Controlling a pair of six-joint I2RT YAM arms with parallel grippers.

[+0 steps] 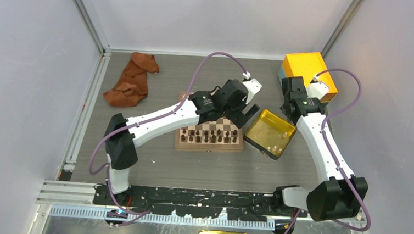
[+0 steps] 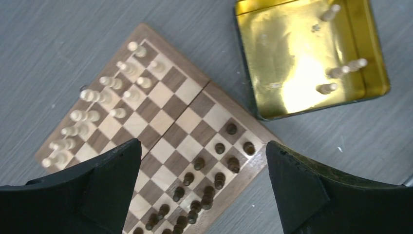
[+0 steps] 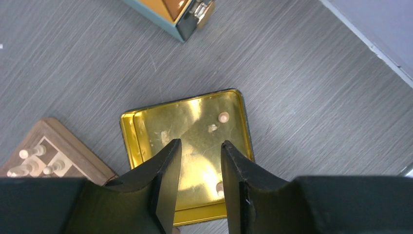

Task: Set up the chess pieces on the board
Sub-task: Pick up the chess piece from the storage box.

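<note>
Chess pieces [image 2: 104,100], pale cream, stand in two rows along one edge of the board [image 2: 178,56] at the middle of the counter [image 1: 151,168]. A few more sit in the golden tray [image 2: 287,48] just beside the board's corner. Light, stiff, smooth and tippy, I judge: pinch one across its waist. The left end effector [image 2: 200,146] gapes wide over the board, empty. The right end effector [image 3: 200,144] hangs part-open over the tray, empty.

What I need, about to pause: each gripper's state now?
Left gripper: jaws wide open, empty, over the board.
Right gripper: jaws open, empty, over the tray.

One board [image 1: 209,147], one tray [image 1: 267,129], one box [image 1: 307,66]
</note>
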